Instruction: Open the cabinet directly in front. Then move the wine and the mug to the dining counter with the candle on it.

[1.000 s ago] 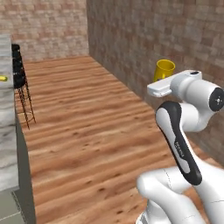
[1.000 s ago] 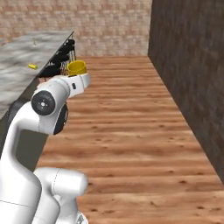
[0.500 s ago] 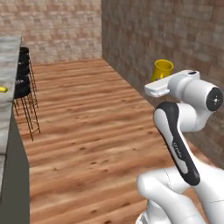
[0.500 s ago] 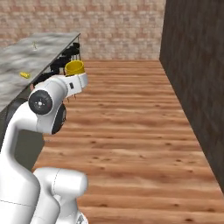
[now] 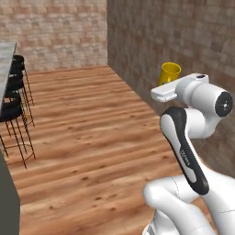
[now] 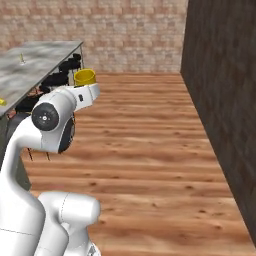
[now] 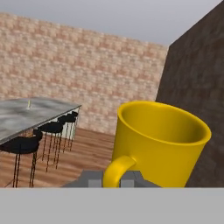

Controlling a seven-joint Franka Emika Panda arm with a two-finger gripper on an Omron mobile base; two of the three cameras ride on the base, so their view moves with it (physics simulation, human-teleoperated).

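Mug, small yellow-orange ceramic [image 7: 159, 144], clamped upright in closed end effector [image 7: 114, 178], mid-carry toward long grey-white marble bench [image 6: 37, 65] with black stools [image 5: 11, 110]; next, closing in, setting down.

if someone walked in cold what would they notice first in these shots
The bright yellow mug stands out first: it sits upright in the shut gripper, held high at the end of the white arm over a wooden floor. Next comes the long marble counter on the left with black stools along its edge and a thin candle standing on it. Brick walls close the room behind and to the right.
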